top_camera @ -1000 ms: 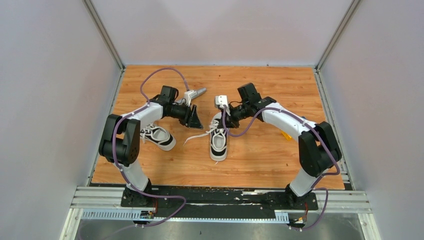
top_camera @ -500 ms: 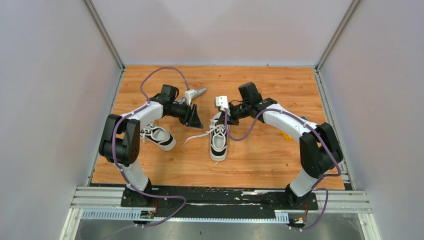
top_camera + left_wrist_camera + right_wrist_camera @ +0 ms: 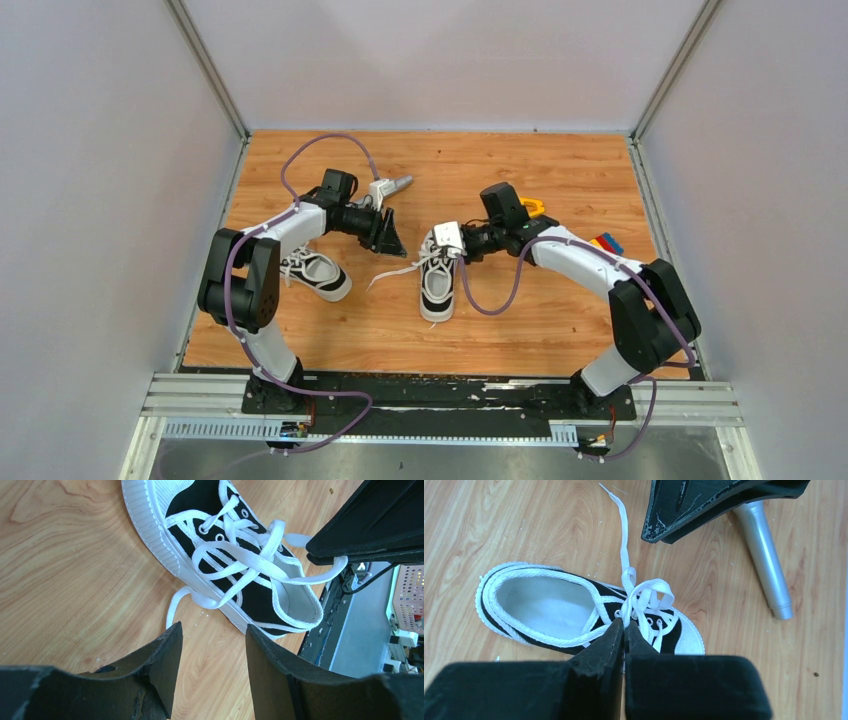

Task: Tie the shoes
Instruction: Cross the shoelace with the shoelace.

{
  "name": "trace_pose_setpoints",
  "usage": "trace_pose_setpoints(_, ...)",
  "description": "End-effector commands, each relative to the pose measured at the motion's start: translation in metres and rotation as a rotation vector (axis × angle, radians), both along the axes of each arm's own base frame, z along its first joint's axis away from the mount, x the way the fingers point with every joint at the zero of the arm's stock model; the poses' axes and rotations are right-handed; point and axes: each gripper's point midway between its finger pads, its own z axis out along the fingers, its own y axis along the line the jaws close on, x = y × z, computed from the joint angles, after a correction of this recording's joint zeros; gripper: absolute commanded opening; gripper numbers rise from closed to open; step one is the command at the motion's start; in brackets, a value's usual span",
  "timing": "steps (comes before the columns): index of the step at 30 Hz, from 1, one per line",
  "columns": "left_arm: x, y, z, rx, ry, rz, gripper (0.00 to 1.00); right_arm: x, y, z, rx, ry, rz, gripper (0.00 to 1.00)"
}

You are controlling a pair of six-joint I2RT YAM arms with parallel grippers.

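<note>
Starting from the wooden table (image 3: 520,330), the centre shoe (image 3: 437,285) lies unweighted between the arms, with its mate (image 3: 318,272) well to the left. The right gripper (image 3: 624,625), clenched on what looks like a strand of the laces (image 3: 651,591), could drag the whole shoe if it pulls. The left gripper (image 3: 212,628), released beside the shoe, may miss the loose end (image 3: 623,535).

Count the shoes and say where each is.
2. One shoe lies at centre, laces loose; the other shoe lies to its left, partly hidden under the left arm.
</note>
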Motion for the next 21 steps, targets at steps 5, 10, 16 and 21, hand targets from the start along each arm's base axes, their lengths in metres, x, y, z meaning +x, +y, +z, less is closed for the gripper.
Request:
trace_pose_setpoints(5,0.010,-0.003,0.018,-0.027,-0.049,-0.007,0.57,0.015,0.006,0.005,-0.012,-0.228,0.050,0.00)
trace_pose_setpoints(10,0.010,-0.003,0.018,-0.028,-0.047,-0.009,0.57,0.020,0.006,-0.004,-0.051,-0.319,0.067,0.00)
trace_pose_setpoints(16,0.010,-0.003,0.017,-0.033,-0.043,-0.012,0.57,0.021,0.003,-0.006,-0.089,-0.390,0.110,0.00)
trace_pose_setpoints(21,0.011,-0.003,0.017,-0.037,-0.040,-0.013,0.57,0.011,0.001,-0.008,-0.117,-0.337,0.156,0.06)
